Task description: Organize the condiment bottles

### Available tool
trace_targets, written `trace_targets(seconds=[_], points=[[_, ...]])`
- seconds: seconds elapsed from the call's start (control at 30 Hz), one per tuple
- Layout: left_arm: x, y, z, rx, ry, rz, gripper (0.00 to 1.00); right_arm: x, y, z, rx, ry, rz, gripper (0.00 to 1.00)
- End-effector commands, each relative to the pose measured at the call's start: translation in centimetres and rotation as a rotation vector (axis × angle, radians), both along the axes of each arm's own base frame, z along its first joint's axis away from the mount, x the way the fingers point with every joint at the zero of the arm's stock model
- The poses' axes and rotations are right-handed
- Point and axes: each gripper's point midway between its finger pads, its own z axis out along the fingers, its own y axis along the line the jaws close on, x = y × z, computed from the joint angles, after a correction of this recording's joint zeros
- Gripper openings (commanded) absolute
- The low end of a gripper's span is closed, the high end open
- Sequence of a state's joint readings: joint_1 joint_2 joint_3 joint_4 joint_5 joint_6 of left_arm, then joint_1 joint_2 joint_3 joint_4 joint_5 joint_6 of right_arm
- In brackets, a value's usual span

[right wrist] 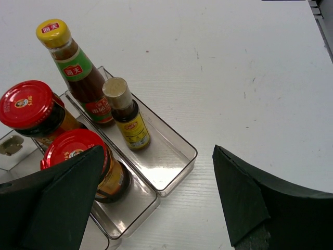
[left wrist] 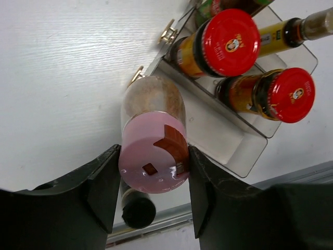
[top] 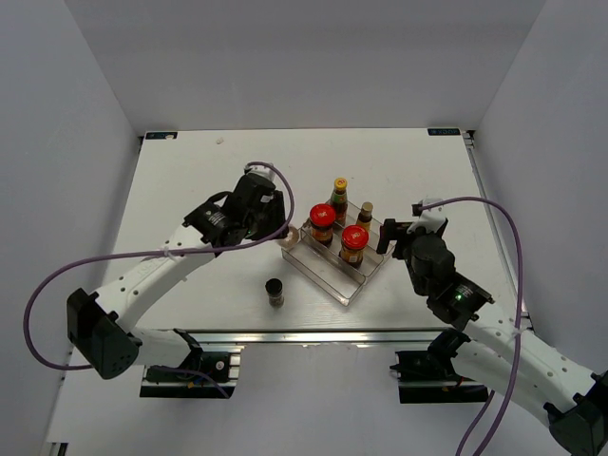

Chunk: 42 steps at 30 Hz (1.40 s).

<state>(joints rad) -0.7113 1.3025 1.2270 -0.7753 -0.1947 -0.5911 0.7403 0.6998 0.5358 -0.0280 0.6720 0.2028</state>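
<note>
Left gripper (left wrist: pixel 153 156) is clamped on the pink-capped shaker (left wrist: pixel 152 107). Its black fingers (left wrist: pixel 104 187) press against opposite sides of the pink cap, where a brownish notch shows. The shaker hangs at the left end of the clear stepped tray (top: pixel 332 276), just beside its corner. Its base is lifted off the table. Right gripper (right wrist: pixel 158 151) hangs just off the tray's right end with its jaws spread wide, gripping nothing.

Nearest the arm bases, the dark-capped spice jar (top: pixel 275 292) stands upright on the white table. It is close to the front edge and apart from the tray, off the tray's near-left side.

Beyond it the tray lies diagonally across the middle of the table. In its middle compartment the left red-lidded jar (top: pixel 322 223) and the right red-lidded jar (top: pixel 353 243) stand upright next to each other, both with amber contents and a small emblem on the lid.

In the far compartment, behind the jars, the tall yellow-capped sauce bottle (top: pixel 338 195) stands upright with a green label on its neck. The shorter pale-capped sauce bottle (top: pixel 365 215), which wears a yellow label, stands just beside it toward the right gripper's side.
</note>
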Motion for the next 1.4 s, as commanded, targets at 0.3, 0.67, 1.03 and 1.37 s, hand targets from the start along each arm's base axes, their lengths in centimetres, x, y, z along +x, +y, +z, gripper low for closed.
trace_targets(seconds=[0.3, 0.67, 1.03, 1.37], points=[[2.0, -4.6, -0.6, -0.039, 0.014, -0.092, 0.47, 0.5, -1.6, 0.9, 0.027, -0.051, -0.085, 0.89], [1.4, -4.4, -4.5, 0.052, 0.096, -0.069, 0.48, 0.5, -2.1, 0.6, 0.016, -0.046, -0.103, 0.89], [1.9, -3.8, -6.7, 0.128, 0.117, -0.05, 0.73, 0.6, -2.3, 0.3, 0.005, -0.037, -0.105, 0.89], [1.9, -3.1, -7.1, 0.159, 0.122, -0.026, 0.81, 0.5, -2.4, 0.4, 0.012, -0.042, -0.102, 0.89]])
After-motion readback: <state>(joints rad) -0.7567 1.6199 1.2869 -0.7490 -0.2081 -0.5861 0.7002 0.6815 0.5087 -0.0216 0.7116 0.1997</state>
